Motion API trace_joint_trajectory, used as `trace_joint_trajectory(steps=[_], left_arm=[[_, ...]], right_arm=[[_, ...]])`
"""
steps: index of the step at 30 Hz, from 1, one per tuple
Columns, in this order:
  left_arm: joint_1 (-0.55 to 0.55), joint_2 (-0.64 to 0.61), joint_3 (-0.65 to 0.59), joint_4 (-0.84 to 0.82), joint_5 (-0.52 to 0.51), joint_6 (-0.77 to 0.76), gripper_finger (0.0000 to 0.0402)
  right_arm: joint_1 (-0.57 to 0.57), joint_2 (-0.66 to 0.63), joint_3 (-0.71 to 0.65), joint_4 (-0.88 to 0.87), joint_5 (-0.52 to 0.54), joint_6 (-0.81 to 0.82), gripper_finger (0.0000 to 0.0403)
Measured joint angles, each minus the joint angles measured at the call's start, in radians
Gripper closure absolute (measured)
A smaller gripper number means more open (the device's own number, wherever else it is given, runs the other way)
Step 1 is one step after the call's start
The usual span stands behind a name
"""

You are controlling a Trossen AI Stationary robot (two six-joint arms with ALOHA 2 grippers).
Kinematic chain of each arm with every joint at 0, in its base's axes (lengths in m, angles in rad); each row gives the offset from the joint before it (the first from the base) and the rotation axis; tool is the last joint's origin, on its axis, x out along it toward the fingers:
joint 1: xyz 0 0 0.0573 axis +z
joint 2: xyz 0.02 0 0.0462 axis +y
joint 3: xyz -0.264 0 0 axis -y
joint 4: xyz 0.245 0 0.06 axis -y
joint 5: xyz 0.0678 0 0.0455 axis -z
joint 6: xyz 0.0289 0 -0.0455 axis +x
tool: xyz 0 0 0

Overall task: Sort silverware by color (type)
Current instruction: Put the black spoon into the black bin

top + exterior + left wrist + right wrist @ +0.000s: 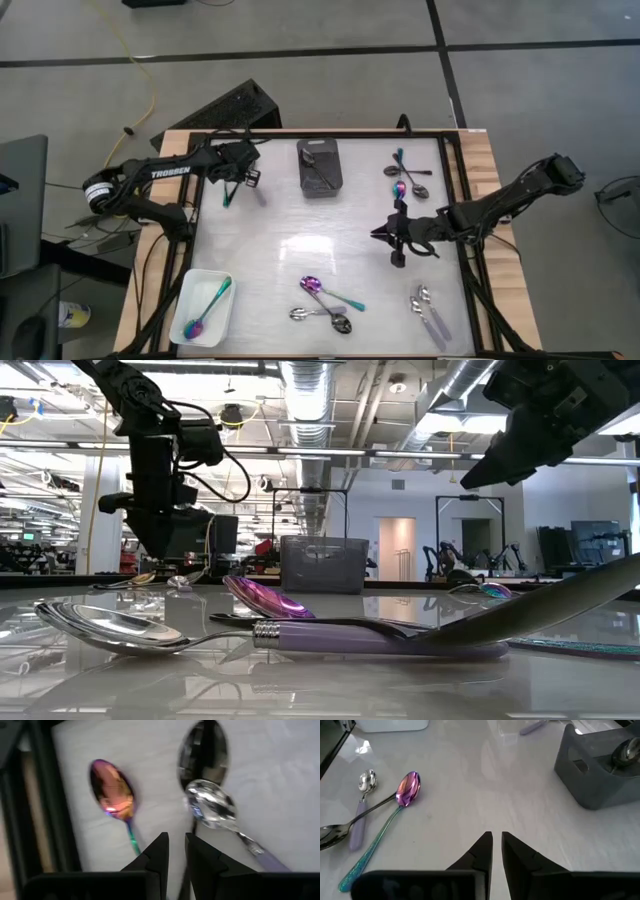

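Observation:
At the table's far left, a rainbow spoon (112, 790), a black spoon (204, 750) and a silver spoon with a lilac handle (212, 807) lie flat. The silver bowl rests across the black spoon's handle. My left gripper (176, 855) hovers just above them (243, 182), shut to a narrow slit with nothing between its fingers. The black handle runs out of sight behind one finger. My right gripper (378, 233) hangs over the table's right-middle, shut and holding nothing (497, 842). More spoons lie at the far right (405, 180), near middle (325, 300) and near right (430, 312).
A black bin (320, 165) stands at the far middle, a shiny spoon bowl (625, 750) showing inside. A white tray (190, 320) at the near left corner holds one rainbow spoon (208, 305). A black frame (455, 200) borders the white mat.

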Motion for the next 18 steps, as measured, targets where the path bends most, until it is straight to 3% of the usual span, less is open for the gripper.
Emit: trace_joint_trajectory(steps=[18], left_arm=[[-0.108, 0.001, -0.059, 0.027, -0.020, -0.019, 0.0353]], right_arm=[[0.028, 0.000, 0.000, -0.006, 0.002, 0.002, 0.0337]])
